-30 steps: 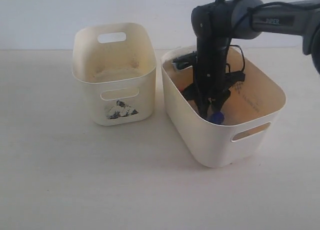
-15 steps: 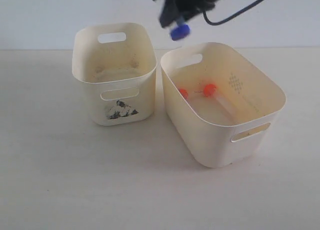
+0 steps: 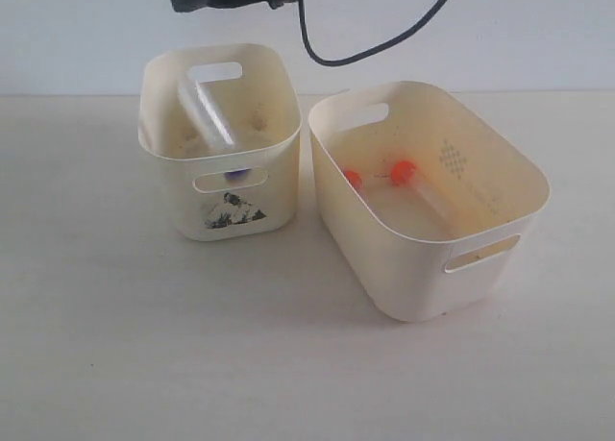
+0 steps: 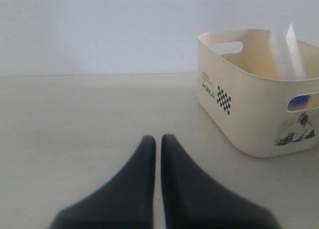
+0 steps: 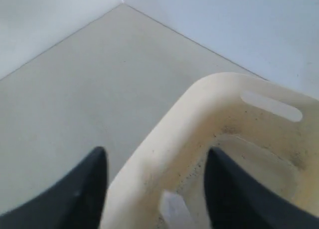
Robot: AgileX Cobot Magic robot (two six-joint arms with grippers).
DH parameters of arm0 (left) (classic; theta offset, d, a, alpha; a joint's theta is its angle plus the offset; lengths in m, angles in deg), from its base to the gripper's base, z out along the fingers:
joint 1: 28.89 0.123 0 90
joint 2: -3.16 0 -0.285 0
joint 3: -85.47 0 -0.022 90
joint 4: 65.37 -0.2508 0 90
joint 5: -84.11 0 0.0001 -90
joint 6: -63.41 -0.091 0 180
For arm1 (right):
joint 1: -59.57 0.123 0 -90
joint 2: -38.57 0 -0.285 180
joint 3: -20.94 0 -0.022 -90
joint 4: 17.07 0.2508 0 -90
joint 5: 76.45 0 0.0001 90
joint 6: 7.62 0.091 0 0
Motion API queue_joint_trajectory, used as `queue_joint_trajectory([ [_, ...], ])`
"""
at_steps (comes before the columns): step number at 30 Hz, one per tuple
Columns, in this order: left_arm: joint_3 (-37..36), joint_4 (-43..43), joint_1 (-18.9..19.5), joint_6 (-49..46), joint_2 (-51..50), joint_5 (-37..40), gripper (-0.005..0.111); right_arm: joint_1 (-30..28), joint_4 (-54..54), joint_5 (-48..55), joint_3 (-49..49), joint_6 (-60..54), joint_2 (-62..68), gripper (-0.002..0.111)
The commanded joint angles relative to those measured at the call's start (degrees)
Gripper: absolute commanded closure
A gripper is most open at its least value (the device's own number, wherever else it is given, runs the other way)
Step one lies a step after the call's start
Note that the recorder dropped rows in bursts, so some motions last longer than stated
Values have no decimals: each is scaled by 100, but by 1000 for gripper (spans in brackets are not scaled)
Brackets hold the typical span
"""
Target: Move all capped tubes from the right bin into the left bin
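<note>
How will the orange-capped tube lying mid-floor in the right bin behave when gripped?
The orange-capped tube is a cylinder lying flat on the right bin's floor, so it will probably roll if nudged. Its clear plastic body looks smooth, likely slippery in a grip. Small and see-through, it is probably light.

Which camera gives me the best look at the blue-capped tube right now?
Exterior view: the tube leans inside the left bin, blue cap showing through the slot. Left wrist shows only a blurred streak and blue behind the slot. Right wrist catches just a pale tip.
</note>
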Motion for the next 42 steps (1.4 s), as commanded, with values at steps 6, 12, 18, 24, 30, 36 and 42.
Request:
queue_joint_trajectory([
  [6,16,1,6,48,19,-1,102,-355,-1607,679,10,1078,-514,109],
  [12,16,1,6,48,19,-1,102,-938,-3006,2130,10,2381,-1006,109],
  [18,16,1,6,48,19,-1,102,-1485,-3145,3314,10,2550,-890,109],
  [24,16,1,6,48,19,-1,102,-1489,-3132,3314,-324,2668,-490,109],
  [30,16,1,6,48,19,-1,102,-1489,-3120,3314,-647,2698,-24,109],
  [36,16,1,6,48,19,-1,102,-1422,-2749,3314,-683,2734,272,109],
  [42,16,1,6,48,19,-1,102,-1198,-2842,3078,-683,2764,523,109],
])
